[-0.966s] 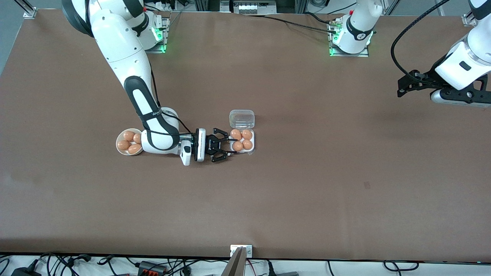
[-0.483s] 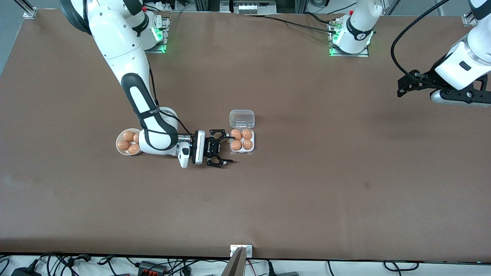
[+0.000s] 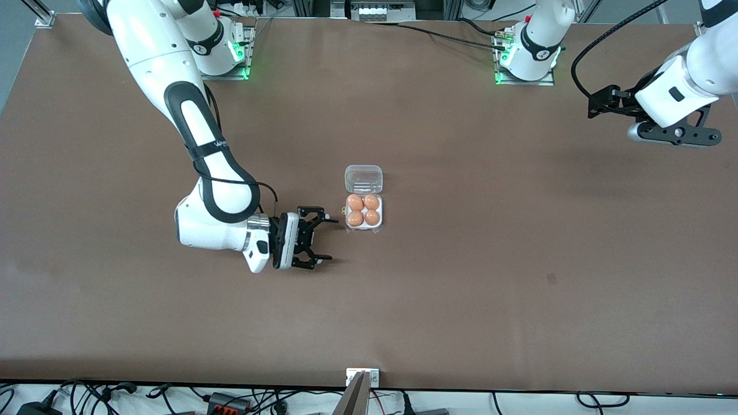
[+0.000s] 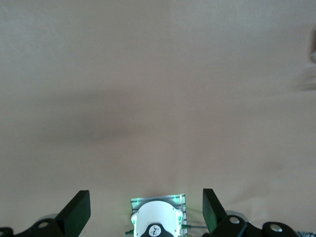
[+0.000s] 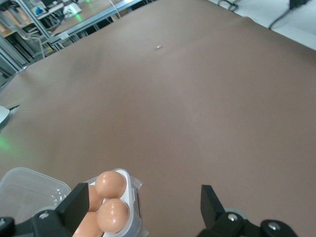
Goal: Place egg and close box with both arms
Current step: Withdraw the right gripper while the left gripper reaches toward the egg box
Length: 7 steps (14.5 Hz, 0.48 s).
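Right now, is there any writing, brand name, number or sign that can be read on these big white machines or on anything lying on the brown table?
White lettering on the black band of the right arm's forearm: too small to read.
Round black mark on the right arm's base: a symbol, not legible.
Round black mark on the left arm's base: likewise illegible.
Four-cell white egg carton with clear lid: no text visible.

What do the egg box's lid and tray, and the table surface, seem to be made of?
The hinged clear lid looks like thin glossy plastic: the brown table shows through it. The small square white tray holding four brown eggs looks like moulded plastic, though foam is possible. The brown table surface looks matte, without glare, perhaps a mat or laminate.
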{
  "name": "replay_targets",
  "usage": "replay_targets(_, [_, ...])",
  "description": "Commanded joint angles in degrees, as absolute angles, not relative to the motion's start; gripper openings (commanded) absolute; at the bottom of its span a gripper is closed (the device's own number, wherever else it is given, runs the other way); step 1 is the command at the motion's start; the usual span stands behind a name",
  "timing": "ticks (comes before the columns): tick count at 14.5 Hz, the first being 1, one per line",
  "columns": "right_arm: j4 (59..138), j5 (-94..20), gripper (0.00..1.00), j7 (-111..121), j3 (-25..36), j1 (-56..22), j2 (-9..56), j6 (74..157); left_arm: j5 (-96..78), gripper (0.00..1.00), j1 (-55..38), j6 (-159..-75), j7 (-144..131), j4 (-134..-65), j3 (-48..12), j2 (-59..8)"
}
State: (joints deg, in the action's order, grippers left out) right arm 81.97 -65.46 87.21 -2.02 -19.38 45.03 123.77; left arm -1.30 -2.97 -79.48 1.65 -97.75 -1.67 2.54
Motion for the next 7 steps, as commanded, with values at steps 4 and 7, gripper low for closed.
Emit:
replay_targets(4, [81.6, -47.0, 1.0, 57.8, -1.2, -16.7, 38.9, 117.4, -2.0, 0.18, -3.4, -75.8, 4.7, -95.2, -3.0, -0.2])
replay_targets(7, [80.4, -38.6, 1.0, 42.6, 0.1, -14.9, 36.9, 111.6, -5.7, 0.09, -3.9, -75.4, 3.7, -96.2, -4.8, -0.4])
